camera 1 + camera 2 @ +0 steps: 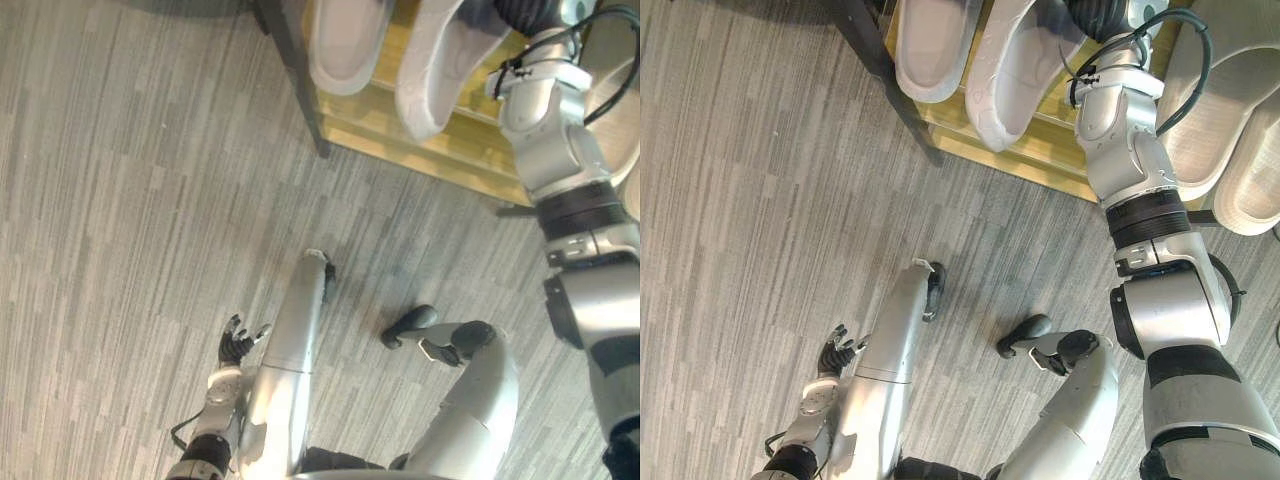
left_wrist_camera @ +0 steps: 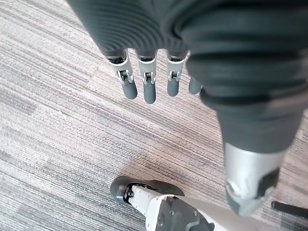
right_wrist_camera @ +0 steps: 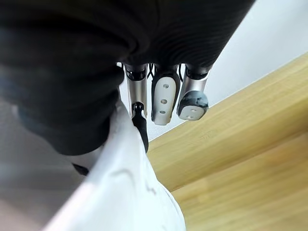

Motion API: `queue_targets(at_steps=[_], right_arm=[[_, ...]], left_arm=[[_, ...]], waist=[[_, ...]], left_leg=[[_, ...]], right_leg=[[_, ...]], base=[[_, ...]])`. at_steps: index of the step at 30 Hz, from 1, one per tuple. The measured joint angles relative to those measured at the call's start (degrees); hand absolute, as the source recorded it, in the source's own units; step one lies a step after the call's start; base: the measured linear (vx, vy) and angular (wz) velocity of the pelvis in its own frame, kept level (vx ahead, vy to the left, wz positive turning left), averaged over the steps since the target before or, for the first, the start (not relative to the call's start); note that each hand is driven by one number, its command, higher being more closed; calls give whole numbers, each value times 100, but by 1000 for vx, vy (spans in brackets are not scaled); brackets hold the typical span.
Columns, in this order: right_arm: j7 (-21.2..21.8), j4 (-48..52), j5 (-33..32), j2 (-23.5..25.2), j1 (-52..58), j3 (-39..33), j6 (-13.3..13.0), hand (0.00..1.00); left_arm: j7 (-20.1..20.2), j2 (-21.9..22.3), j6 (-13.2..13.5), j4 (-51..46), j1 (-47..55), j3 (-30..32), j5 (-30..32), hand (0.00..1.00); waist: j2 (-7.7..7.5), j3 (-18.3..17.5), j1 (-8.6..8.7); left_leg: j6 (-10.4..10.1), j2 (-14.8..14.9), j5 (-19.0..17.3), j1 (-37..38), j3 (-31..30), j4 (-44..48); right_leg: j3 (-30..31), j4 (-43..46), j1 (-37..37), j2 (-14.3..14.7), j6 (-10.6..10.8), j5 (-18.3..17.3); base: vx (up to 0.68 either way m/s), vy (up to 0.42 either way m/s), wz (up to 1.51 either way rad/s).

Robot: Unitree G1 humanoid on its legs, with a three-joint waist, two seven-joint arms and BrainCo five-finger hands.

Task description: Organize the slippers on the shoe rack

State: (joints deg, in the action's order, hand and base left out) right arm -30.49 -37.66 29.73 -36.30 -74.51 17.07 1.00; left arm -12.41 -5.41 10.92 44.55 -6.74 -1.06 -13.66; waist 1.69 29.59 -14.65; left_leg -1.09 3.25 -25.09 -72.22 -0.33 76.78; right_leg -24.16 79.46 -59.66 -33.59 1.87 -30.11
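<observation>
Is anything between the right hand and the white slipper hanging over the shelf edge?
Nothing visible. The right hand is on the white slipper, fingers apparently pinching its edge above the wooden shelf. The left hand hangs open near the floor.

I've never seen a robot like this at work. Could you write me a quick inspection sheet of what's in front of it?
Surface: wooden shoe rack on dark legs.
Job's things: white slipper tilted over the shelf edge; second slipper beside it; two more slippers right of the arm.
Clutter: nothing seen.
Robot hands: right robot hand curled on the tilted white slipper; left robot hand open, empty, low near the floor.
Cables: black cables on the robot's arms.
Surroundings: grey striped floor.
</observation>
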Motion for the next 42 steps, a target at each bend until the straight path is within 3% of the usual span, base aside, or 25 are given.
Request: queue_targets(at_steps=[4,5,18,35,42], right_arm=[[-97,-250,325,-50,-295,214,147,100],[-139,-314,407,-78,-346,258,163,0],[-198,-649,609,-197,-565,618,364,0],[-188,-558,383,-203,-560,567,282,0],[-138,117,93,-238,-293,339,169,0]], left_arm=[[-59,12,8,-2,-70,0,-11,0],[-104,12,7,2,-88,3,-17,0],[-109,32,8,-1,-187,0,-123,0],[-110,30,7,-2,-201,7,-230,0],[-108,22,5,-12,-195,6,-250,0]], waist=[[0,0,-35],[0,0,-42],[1,-1,-93],[1,-2,-86],[1,-5,-74]], left_leg=[[-39,-38,60,-88,-49,-36],[-52,-43,75,-120,-78,-37],[-117,-84,175,-180,-147,-155],[-150,-41,237,-72,-117,-202],[-149,39,257,33,-72,-253]], right_leg=[[-62,30,-49,-36,-23,-38],[-98,32,-53,-36,-51,-52],[-197,13,-69,-51,-65,-67],[-157,20,-47,-31,-118,-61],[-117,-42,-16,50,-182,-26]], base=[[20,-39,9],[27,-29,6],[30,-24,3],[13,-15,-1],[15,-23,-6]])
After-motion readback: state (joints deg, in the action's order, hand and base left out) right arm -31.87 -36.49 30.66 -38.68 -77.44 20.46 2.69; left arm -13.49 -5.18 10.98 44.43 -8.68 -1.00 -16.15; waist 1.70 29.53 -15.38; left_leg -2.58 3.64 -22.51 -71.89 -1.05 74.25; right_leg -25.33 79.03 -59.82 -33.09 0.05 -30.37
